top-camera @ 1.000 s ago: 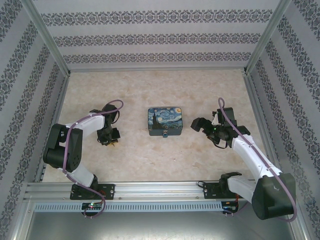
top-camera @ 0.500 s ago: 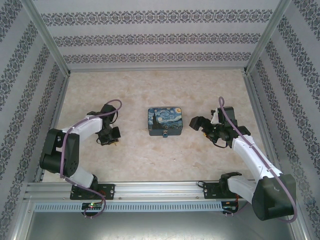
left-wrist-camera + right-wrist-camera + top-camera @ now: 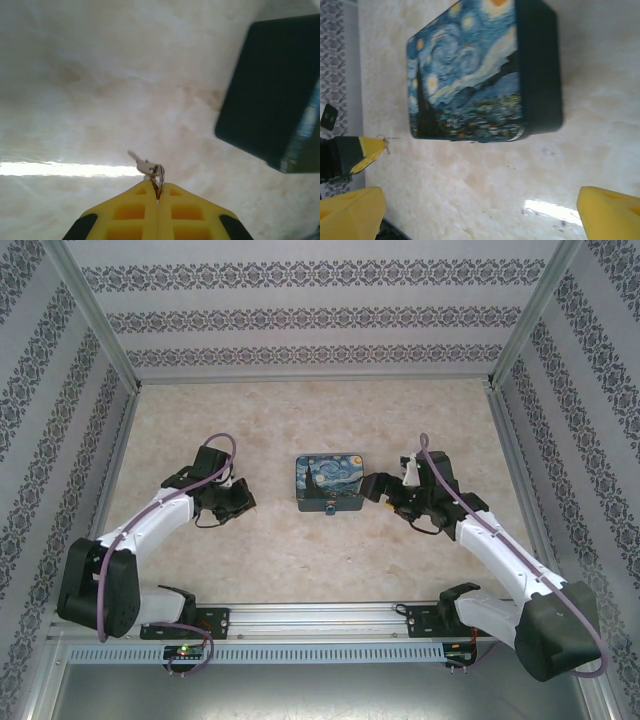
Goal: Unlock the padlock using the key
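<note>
Risk: key (image 3: pixel 146 163), pinched by its ring end in clenched left hand (image 3: pixel 158 191), may twist or slip against padlock (image 3: pixel 331 508); right hand (image 3: pixel 480 210) hangs released right of box (image 3: pixel 329 478).

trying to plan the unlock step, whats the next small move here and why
Probably ease the right tool onto the box to steady it: its jaws are open beside the box's right side. The left tool pinches the key, tip forward, apart from the padlock at the box's near edge.
</note>
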